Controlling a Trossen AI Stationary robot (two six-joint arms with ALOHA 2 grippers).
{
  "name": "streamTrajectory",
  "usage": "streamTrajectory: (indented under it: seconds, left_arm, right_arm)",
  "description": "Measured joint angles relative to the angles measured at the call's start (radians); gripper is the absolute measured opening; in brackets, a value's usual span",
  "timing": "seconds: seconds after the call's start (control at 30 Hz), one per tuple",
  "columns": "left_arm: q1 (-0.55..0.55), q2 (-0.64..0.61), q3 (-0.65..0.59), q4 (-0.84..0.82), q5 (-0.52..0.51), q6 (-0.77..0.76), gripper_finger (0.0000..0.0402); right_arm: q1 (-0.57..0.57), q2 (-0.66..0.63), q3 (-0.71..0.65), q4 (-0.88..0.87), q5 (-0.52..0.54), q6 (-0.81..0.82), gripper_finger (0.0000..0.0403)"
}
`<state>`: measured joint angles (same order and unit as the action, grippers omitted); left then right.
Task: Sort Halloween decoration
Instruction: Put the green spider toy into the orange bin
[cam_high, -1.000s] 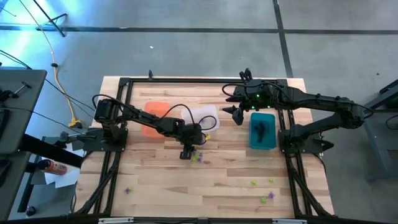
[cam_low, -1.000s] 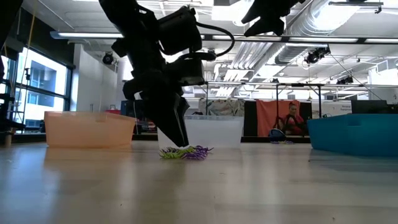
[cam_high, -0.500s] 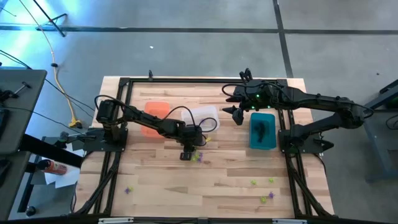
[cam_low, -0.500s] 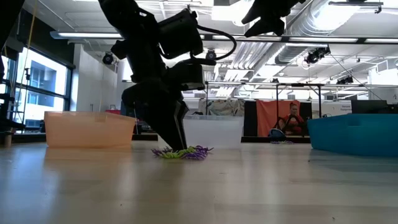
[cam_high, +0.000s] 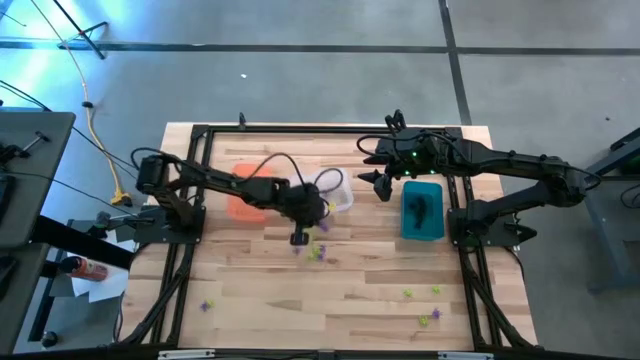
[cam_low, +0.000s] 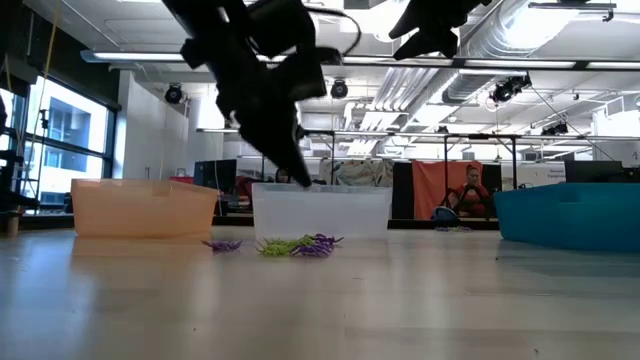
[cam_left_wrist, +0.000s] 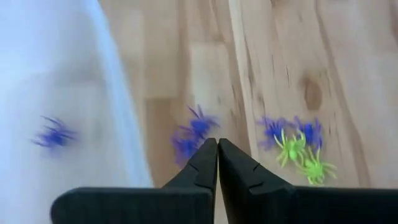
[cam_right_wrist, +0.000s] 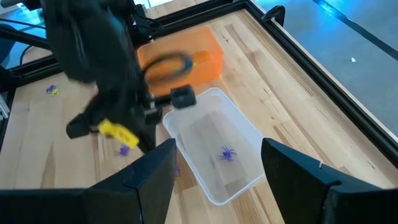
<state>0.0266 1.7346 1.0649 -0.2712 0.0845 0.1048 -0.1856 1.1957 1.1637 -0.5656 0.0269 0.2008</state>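
Left wrist view, left claw (cam_left_wrist: 217, 149) closed, empty

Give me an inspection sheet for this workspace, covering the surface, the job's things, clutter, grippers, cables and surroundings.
Surface: bare wooden table, dark frame around it.
Job's things: small cluster of purple and yellow-green spiders on the wood in front of the clear bin; one purple spider inside the clear bin; stray spiders near the table's front right; black ones in the teal bin; orange bin beside the clear one.
Clutter: nothing seen.
Grippers: left gripper shut, empty, raised above the cluster; right gripper open, hanging between the clear and teal bins.
Cables: yellow cord on the floor, left.
Surroundings: a seated person far behind.
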Motion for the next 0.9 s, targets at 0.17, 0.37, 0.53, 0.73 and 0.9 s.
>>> streamTrajectory:
  seconds: [0.17, 0.37, 0.53, 0.73, 0.9]
  left_arm:
    - [0.028, -0.050, 0.001, -0.002, 0.047, -0.001, 0.0003]
    - [0.022, -0.020, 0.001, -0.028, 0.069, -0.023, 0.0013]
    - [-0.007, 0.020, 0.001, -0.034, 0.080, -0.022, 0.0059]
    - [-0.016, 0.062, -0.004, -0.077, 0.121, -0.007, 0.0120]
    - [0.020, 0.067, -0.059, -0.040, 0.167, -0.055, 0.0135]
  right_arm:
    - [0.000, 0.000, 0.000, 0.000, 0.000, -0.003, 0.0232]
    - [0.000, 0.000, 0.000, 0.000, 0.000, 0.000, 0.0232]
    - [0.000, 0.000, 0.000, 0.000, 0.000, 0.000, 0.0232]
    - [0.000, 0.000, 0.000, 0.000, 0.000, 0.000, 0.0232]
    - [0.000, 0.000, 0.000, 0.000, 0.000, 0.000, 0.0232]
